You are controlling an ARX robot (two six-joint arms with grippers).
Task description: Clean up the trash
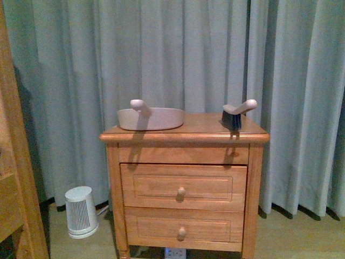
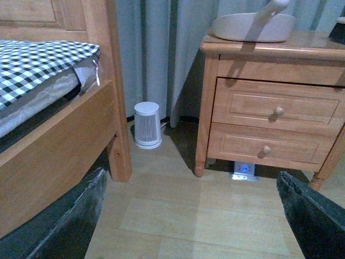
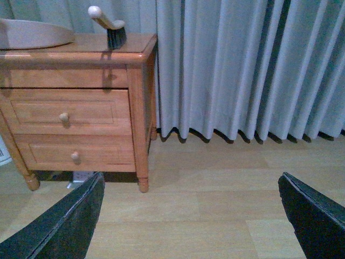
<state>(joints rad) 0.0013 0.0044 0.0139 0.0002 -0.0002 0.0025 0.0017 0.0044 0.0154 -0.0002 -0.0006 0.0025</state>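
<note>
Trash: no wad of paper to be made out in any of the three views; location cannot be told.

Left claw (image 2: 191, 178): 2 dark fingers (image 2: 70, 221) spread wide apart, nothing between them, hanging over bare floor (image 3: 215, 189). Right claw (image 3: 191, 178): the same, 2 fingers (image 3: 59, 226) wide apart and empty.

Front view, counted:
- 1 wooden nightstand (image 1: 205, 125), dead centre, against a pale curtain (image 1: 183, 54).
- 2 drawers, upper (image 1: 215, 186) and lower (image 1: 215, 226), both shut, 1 round knob each: upper knob (image 1: 181, 191), lower knob (image 1: 182, 232).
- 1 beige dustpan (image 1: 153, 118) on the top, at the 9 o'clock side, handle pointing up and toward the camera.
- 1 hand brush (image 1: 234, 116) on the top, at the 3 o'clock side, bristles down, well apart from the dustpan.
- 1 small white ribbed appliance (image 1: 81, 211) on the floor, at 8 o'clock from the nightstand.

Left wrist view adds 1 power strip (image 2: 243, 170) with a blue light under the nightstand, and 1 wooden bed frame (image 2: 59, 135) carrying a black-and-white checked cloth (image 2: 38, 59).
</note>
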